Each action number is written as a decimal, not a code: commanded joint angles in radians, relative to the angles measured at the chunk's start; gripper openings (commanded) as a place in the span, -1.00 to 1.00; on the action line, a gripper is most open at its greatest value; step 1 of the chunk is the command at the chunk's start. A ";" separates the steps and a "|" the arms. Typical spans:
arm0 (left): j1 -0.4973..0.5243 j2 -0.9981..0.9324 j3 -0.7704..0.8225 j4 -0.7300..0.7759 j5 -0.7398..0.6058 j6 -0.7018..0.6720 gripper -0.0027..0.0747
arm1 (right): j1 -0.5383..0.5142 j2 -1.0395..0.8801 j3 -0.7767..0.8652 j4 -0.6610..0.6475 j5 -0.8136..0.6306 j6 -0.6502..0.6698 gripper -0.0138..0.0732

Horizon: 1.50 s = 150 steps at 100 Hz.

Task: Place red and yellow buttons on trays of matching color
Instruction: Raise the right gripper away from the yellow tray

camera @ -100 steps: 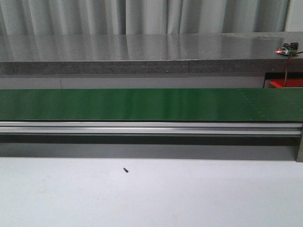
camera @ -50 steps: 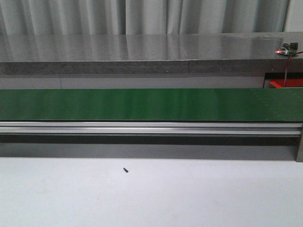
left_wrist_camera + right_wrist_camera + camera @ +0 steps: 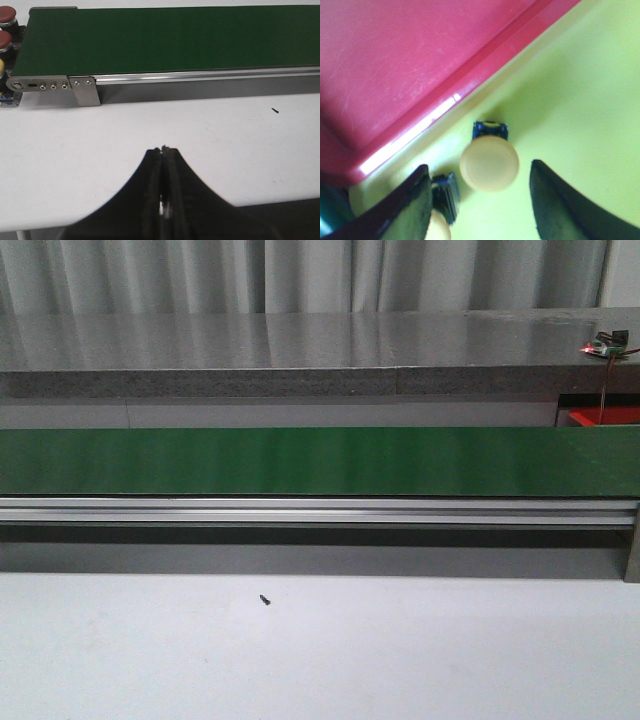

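Note:
In the right wrist view a yellow button (image 3: 489,162) with a pale round cap and a dark base sits on the yellow tray (image 3: 580,90). My right gripper (image 3: 479,168) is open, a finger on each side of the button, neither touching it. A second yellow button (image 3: 439,229) with a blue-black base shows partly beside one finger. The red tray (image 3: 395,65) borders the yellow one. My left gripper (image 3: 164,149) is shut on nothing above the white table. Two red buttons (image 3: 6,16) stand past the belt's end. Neither gripper shows in the front view.
The long dark green belt (image 3: 320,460) on its aluminium rail crosses the table. A small black screw (image 3: 265,599) lies on the white table in front of it. A red corner (image 3: 603,417) shows behind the belt at the far right. A grey counter runs along the back.

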<state>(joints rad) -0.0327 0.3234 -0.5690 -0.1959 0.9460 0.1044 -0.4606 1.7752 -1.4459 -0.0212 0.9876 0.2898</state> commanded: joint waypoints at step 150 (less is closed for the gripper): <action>-0.006 0.011 -0.025 -0.013 -0.060 0.000 -0.98 | 0.386 -0.816 0.681 -0.008 -0.313 -0.208 -0.83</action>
<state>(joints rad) -0.0327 0.3234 -0.5690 -0.1959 0.9460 0.1044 -0.0760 1.0179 -0.7853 -0.0245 0.7558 0.0947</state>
